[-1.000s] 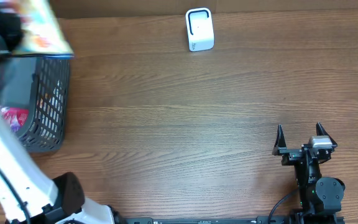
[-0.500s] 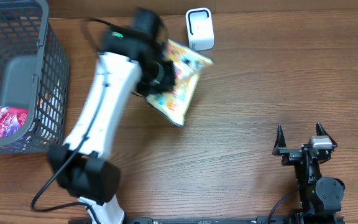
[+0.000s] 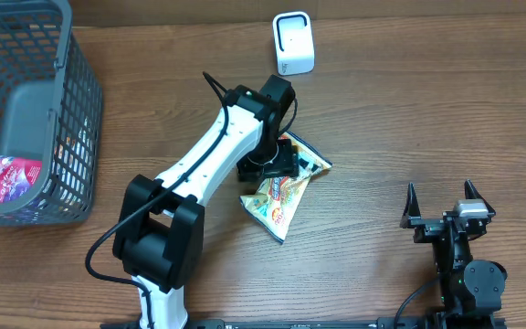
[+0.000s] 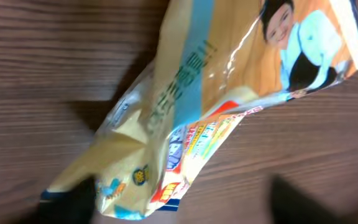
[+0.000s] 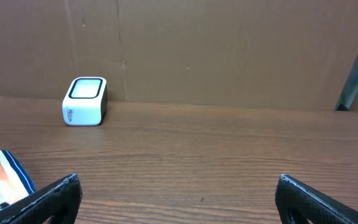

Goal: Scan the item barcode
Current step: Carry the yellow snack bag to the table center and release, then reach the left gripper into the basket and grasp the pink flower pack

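the bag [image 3: 284,194] is laid flat on the table [image 3: 400,110], mid-board, below the scanner [image 3: 293,43] and apart from it. its printed front is turned up, and no barcode can be made out in any view. it is overhung by the l. gripper [image 3: 269,167], whose jaws are seen spread wide in the wrist view w/ nothing held btwn them, the bag's lower corner just beside one finger. the step in hand is judged to be the release of the bag; the scan itself is not yet done. next, the bag would prob. be left lying, and the l. gripper would go to the basket for the red packet. the r. gripper [image 3: 440,196] is parked near the front edge, jaws wide, empty. in the basket [image 3: 78,128] at far left a red packet [image 3: 9,178] is seen on the floor; sth else behind the mesh can't be identified.
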Motion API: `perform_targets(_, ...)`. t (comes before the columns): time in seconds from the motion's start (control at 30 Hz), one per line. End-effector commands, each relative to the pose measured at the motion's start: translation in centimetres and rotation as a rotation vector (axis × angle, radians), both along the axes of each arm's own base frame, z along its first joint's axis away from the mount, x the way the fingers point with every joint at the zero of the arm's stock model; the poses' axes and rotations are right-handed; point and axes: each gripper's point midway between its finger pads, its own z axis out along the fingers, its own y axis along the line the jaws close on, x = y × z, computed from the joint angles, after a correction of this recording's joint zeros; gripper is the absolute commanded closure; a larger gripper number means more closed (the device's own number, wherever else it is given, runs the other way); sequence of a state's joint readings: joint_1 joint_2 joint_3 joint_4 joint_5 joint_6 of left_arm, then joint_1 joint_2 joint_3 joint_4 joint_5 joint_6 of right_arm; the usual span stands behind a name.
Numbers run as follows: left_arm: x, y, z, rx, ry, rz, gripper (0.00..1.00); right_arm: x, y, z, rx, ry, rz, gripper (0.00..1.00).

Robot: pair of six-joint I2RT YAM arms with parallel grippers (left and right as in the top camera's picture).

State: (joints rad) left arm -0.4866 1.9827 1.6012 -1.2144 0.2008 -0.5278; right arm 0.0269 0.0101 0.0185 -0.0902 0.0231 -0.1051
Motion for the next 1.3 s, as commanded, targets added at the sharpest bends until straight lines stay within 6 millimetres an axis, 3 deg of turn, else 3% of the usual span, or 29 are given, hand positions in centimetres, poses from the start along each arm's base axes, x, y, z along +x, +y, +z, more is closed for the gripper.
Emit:
perform_targets(0.0,2.6,1.6,4.9,-0.036,-0.071,-0.034,0.00,0.0,0.0,-0.2,0.000,-0.003,0.001,0.00)
perform_targets(0.03,4.1,2.5,8.4,-0.054,-0.130,-0.037,0.00,0.0,0.0,-0.2,0.000,-0.003,0.001,0.00)
perform_targets(0.07,5.0,3.2,10.6,-0.066,-0.173,-0.027,0.00,0.0,0.0,-0.2,0.000,-0.003,0.001,0.00)
perform_targets(0.1,6.5,4.4,14.5,-0.090,-0.260,0.003,0.00,0.0,0.0,-0.2,0.000,-0.003,0.001,0.00)
perform_targets(0.17,8.0,6.8,19.7,-0.118,-0.388,0.067,0.00,0.0,0.0,-0.2,0.000,-0.003,0.001,0.00)
perform_targets(0.2,8.6,8.9,23.1,-0.131,-0.477,0.118,0.00,0.0,0.0,-0.2,0.000,-0.004,0.001,0.00)
perform_targets(0.27,8.8,12.1,26.9,-0.136,-0.586,0.194,0.00,0.0,0.0,-0.2,0.000,-0.003,0.001,0.00)
perform_targets(0.3,8.9,15.2,29.8,-0.136,-0.689,0.249,0.00,0.0,0.0,-0.2,0.000,-0.004,0.001,0.00)
perform_targets(0.4,7.9,21.9,33.0,-0.092,-0.798,0.426,0.00,0.0,0.0,-0.2,0.000,-0.003,0.001,0.00)
perform_targets(0.47,5.9,29.3,34.1,-0.018,-0.839,0.639,0.00,0.0,0.0,-0.2,0.000,-0.003,0.001,0.00)
perform_targets(0.6,2.2,39.1,33.2,0.090,-0.809,0.955,0.00,0.0,0.0,-0.2,0.000,-0.004,0.001,0.00)
perform_targets(0.67,-0.6,43.9,30.9,0.161,-0.721,1.130,0.00,0.0,0.0,-0.2,0.000,-0.003,0.001,0.00)
perform_targets(0.73,-2.9,46.7,28.0,0.245,-0.605,1.217,0.00,0.0,0.0,-0.2,0.000,-0.003,0.001,0.00)
perform_targets(0.8,-3.3,48.1,25.2,0.261,-0.517,1.248,0.00,0.0,0.0,-0.2,0.000,-0.003,0.001,0.00)
perform_targets(1.0,-1.1,49.4,19.9,0.258,-0.452,1.237,0.00,0.0,0.0,-0.2,0.000,-0.003,0.001,0.00)
perform_targets(1.1,-1.0,51.0,16.6,0.388,-0.407,1.296,0.00,0.0,0.0,-0.2,0.000,-0.003,0.001,0.00)
perform_targets(1.27,-0.6,52.2,12.7,0.578,-0.372,1.262,0.00,0.0,0.0,-0.2,0.000,-0.003,0.001,0.00)
